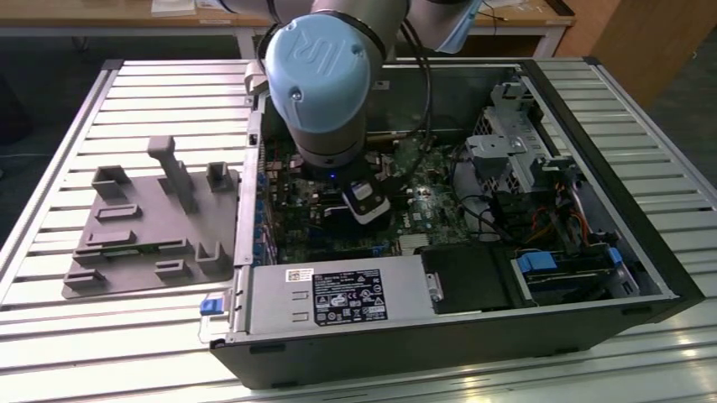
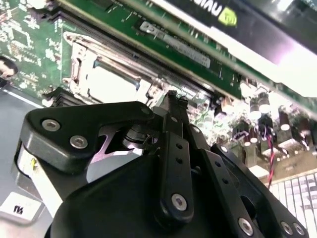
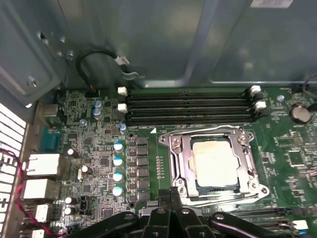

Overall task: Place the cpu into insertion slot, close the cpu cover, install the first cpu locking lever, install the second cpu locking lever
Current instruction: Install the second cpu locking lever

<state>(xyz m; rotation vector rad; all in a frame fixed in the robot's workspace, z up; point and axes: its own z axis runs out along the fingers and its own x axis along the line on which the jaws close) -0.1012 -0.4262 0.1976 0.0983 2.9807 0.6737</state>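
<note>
Lying flat, metal top upward, cpu (image 3: 215, 162) in insertion slot (image 3: 181, 166); jaws closed together, holding nothing.

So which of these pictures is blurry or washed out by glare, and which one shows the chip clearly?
In the second wrist view the gripper up close looks soft and dark, and a bright glare washes out the corner by the capacitors. The first wrist view is evenly lit and shows the cpu under the cpu cover clearly. In the exterior view the arm shades the motherboard.
</note>
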